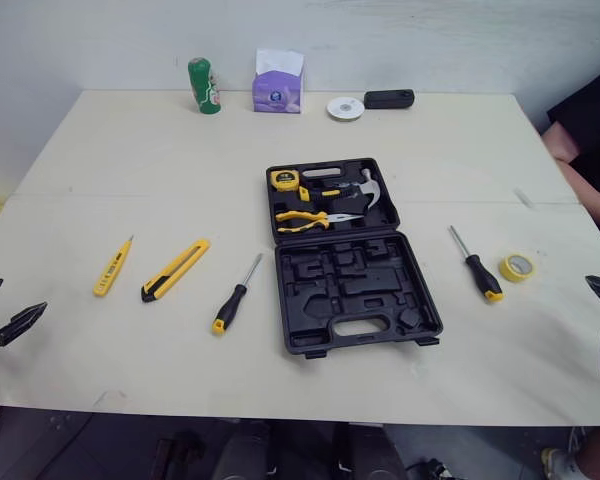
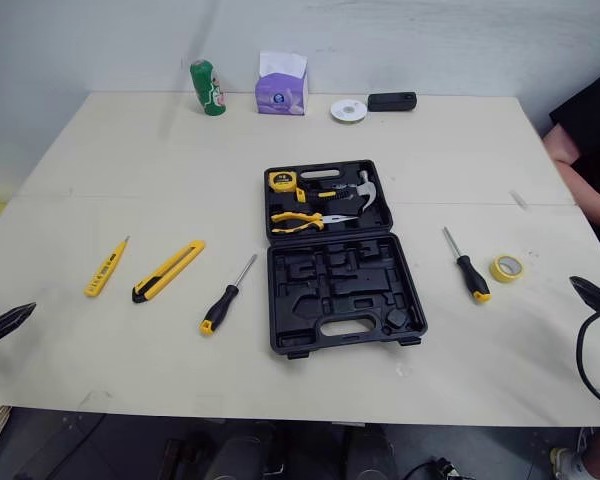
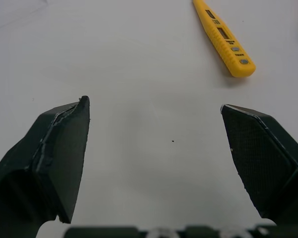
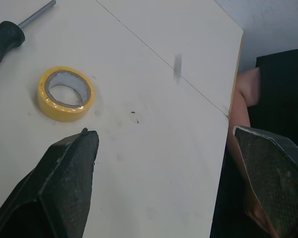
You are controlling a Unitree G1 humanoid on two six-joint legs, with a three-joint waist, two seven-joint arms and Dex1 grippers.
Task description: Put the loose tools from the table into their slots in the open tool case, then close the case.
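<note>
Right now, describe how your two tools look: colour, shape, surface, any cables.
The left tool has two black wedge-shaped fingers tapering to pointed tips, one showing a fine cross-hatched pad. The right tool looks the same. A thin black cable loops beside it. No markings visible.

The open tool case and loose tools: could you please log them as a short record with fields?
case: black plastic tool case, open
in case: yellow tape measure, hammer, yellow-handled pliers
left of case: yellow tester pen, yellow-black utility knife, black-handled screwdriver
right of case: second black-handled screwdriver, yellow tape roll
end effectors: left end effector open, right end effector open
</note>
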